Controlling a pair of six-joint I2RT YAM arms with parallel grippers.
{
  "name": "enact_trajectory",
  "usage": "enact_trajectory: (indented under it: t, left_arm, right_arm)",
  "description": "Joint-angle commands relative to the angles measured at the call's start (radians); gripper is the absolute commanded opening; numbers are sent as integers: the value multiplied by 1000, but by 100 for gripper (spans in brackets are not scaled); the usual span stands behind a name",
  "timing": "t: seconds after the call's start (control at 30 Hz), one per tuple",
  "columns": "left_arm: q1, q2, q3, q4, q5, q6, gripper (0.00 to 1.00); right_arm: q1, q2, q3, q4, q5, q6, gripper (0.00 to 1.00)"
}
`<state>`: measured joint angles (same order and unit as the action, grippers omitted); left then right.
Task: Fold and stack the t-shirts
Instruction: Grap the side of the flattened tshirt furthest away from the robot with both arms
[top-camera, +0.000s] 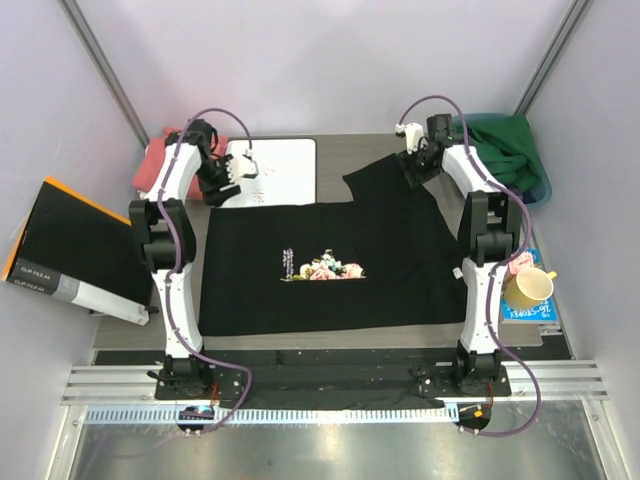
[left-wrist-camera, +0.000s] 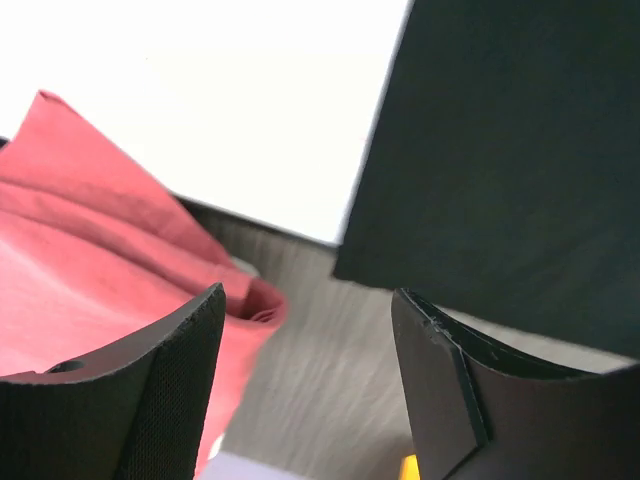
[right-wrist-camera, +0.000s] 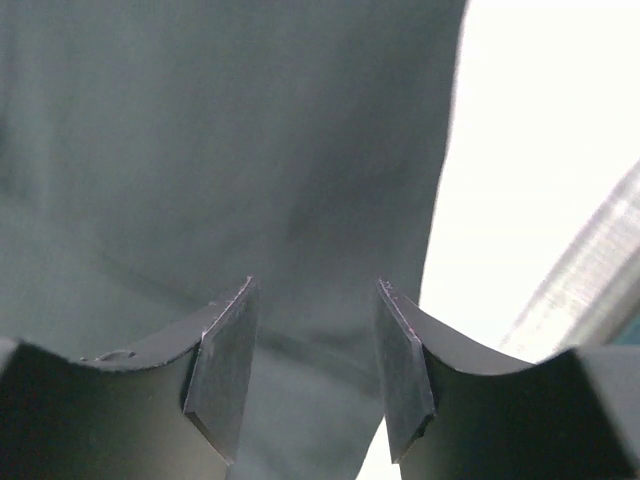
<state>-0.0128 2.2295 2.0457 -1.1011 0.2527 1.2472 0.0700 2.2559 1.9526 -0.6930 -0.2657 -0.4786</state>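
We see a grey wood-grain table (top-camera: 330, 150) boxed in by pale lilac walls (top-camera: 300, 60). Two t-shirts: black tee (top-camera: 330, 270) partly folded mid-table, pink tee (top-camera: 152, 165) bunched far left. One each of white board (top-camera: 285, 170), green cloth (top-camera: 505, 155), black box (top-camera: 75, 245), yellow mug (top-camera: 528, 288); left gripper (left-wrist-camera: 308, 295) and right gripper (right-wrist-camera: 315, 290) both gape, gripping nothing, at the black tee's far corners.
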Motion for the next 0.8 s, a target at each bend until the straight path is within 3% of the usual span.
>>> enact_trajectory:
  t: [0.0, 0.17, 0.77]
  left_arm:
    - [0, 58, 131, -132, -87, 136, 68]
    - [-1, 108, 131, -144, -86, 201, 67]
    - [2, 243, 192, -95, -127, 219, 65]
  right_arm:
    - [10, 101, 196, 44, -15, 106, 54]
    - [10, 180, 295, 70, 0, 146, 53]
    - [-1, 225, 284, 93, 2, 167, 50]
